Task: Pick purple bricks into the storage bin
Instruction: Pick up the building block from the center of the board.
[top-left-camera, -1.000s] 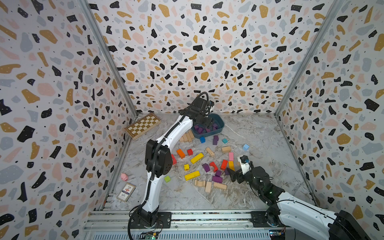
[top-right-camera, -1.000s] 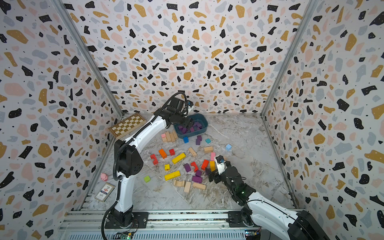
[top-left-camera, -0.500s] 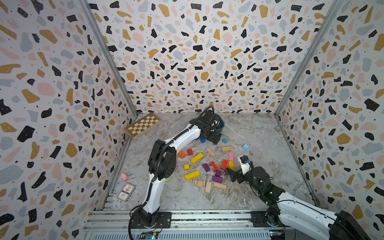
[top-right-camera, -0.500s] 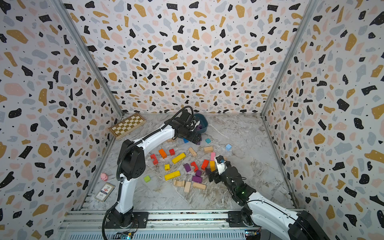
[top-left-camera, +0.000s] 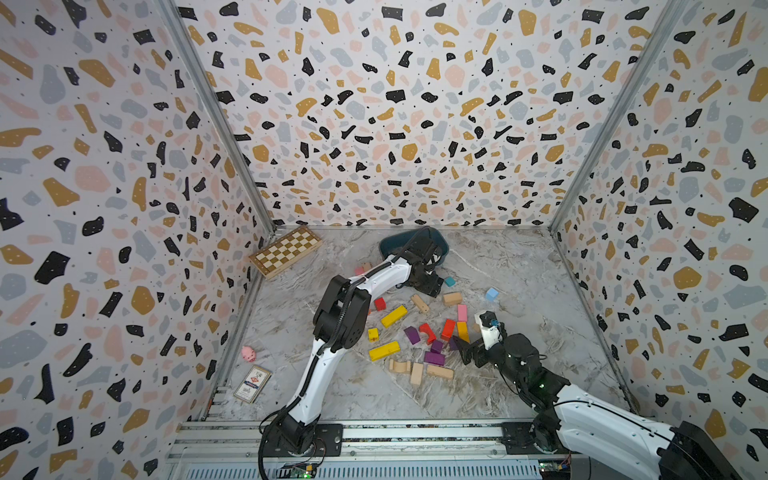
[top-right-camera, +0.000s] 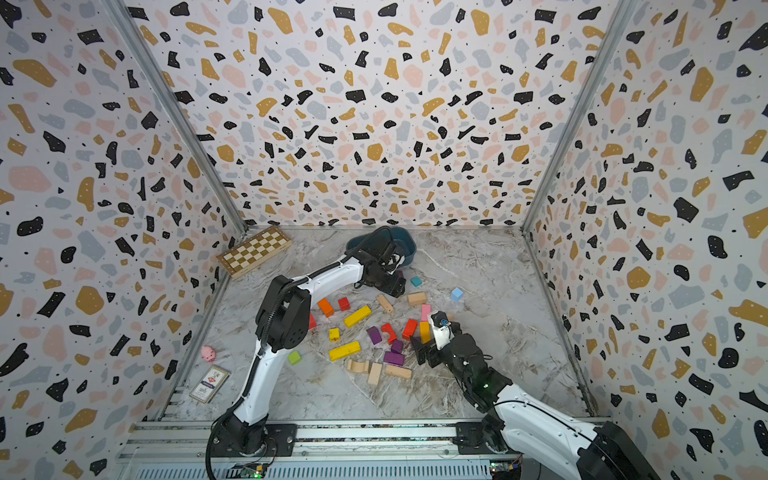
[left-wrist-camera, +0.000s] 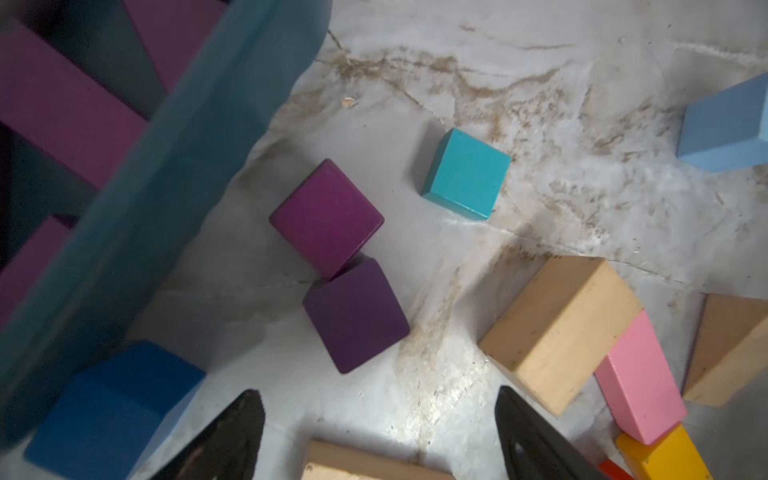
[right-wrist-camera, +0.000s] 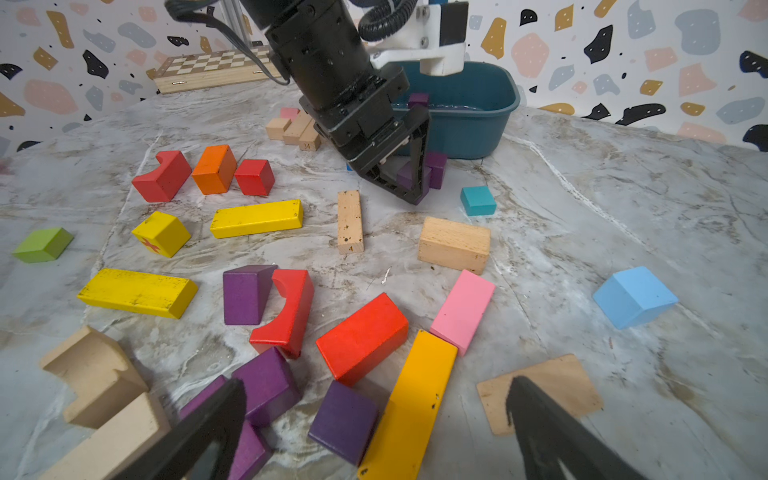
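Two purple bricks (left-wrist-camera: 328, 218) touch just beside the storage bin (left-wrist-camera: 174, 158), with one teal cube (left-wrist-camera: 466, 172) and one blue cube (left-wrist-camera: 112, 409) near it. Your left gripper (left-wrist-camera: 378, 415) is spread wide and empty, and your right gripper (right-wrist-camera: 374, 407) likewise.

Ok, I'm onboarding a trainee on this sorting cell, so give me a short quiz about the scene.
1. True or false: the two touching purple wooden cubes lie outside the dark teal plastic storage bin.
2. Which block touches the long orange-yellow wooden bar? A pink wooden block; B green cube; C light-blue cube.
3. Is the right gripper open or shut?
Key: 1 true; 2 A; 3 open.
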